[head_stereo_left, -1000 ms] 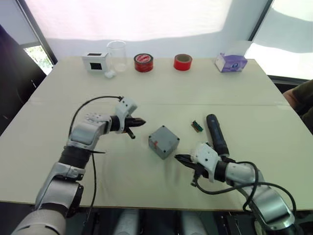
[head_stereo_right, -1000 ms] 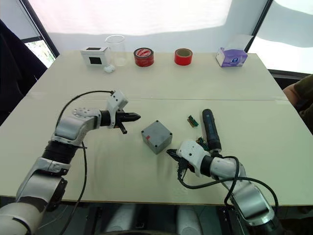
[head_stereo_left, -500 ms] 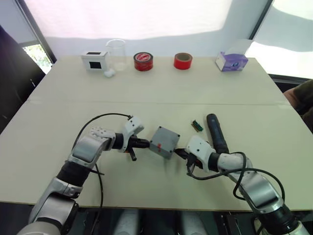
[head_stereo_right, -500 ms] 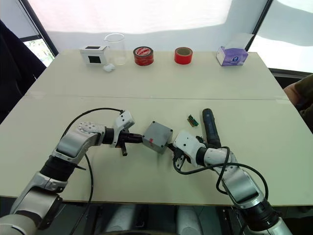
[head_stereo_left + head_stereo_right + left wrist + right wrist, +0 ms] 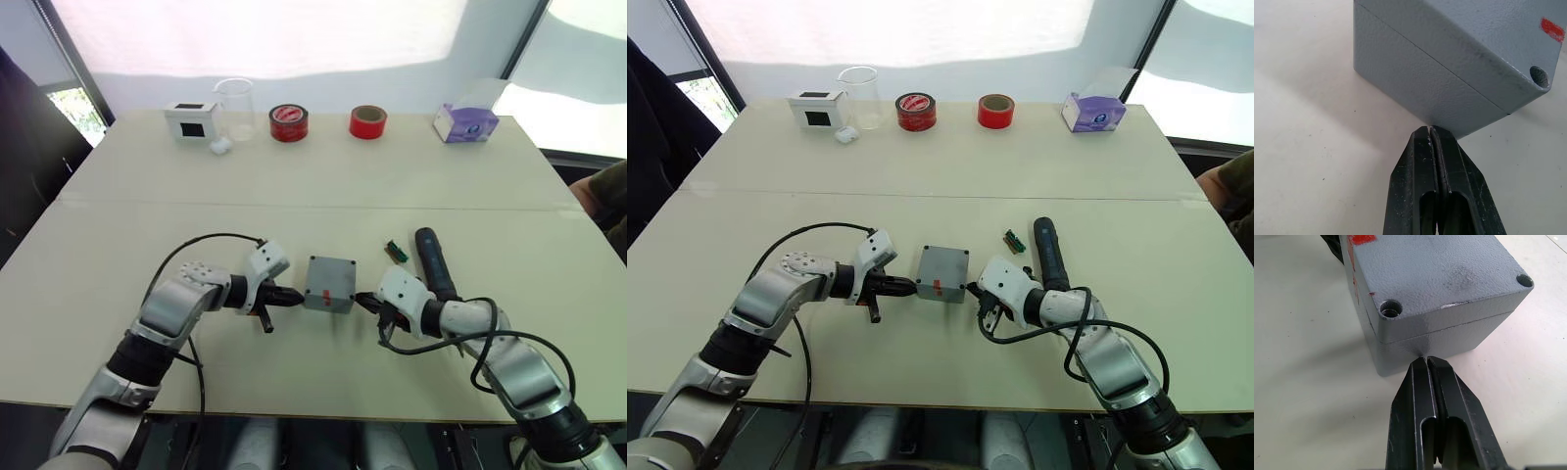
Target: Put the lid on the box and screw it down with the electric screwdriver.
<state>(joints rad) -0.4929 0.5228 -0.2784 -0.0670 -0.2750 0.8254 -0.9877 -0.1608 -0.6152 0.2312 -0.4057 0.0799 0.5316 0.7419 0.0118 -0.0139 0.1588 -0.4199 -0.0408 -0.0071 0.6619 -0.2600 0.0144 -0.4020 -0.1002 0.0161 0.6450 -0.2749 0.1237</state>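
Left eye view: both closed tools, left tool [image 5: 281, 295] at nine o'clock, right tool [image 5: 367, 304] at three, pinch the mid-desk box [image 5: 330, 283], lid [image 5: 1442, 271] apparently seated; uneven pushing could spin it.

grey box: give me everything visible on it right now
The box is a small grey cast-metal enclosure with a grainy finish, resting on the table between the two grippers. The lid already sits on it, a thin seam marking the joint, with recessed screw holes at the corners. Red marks show on two faces. The shut left gripper and shut right gripper press against opposite sides.
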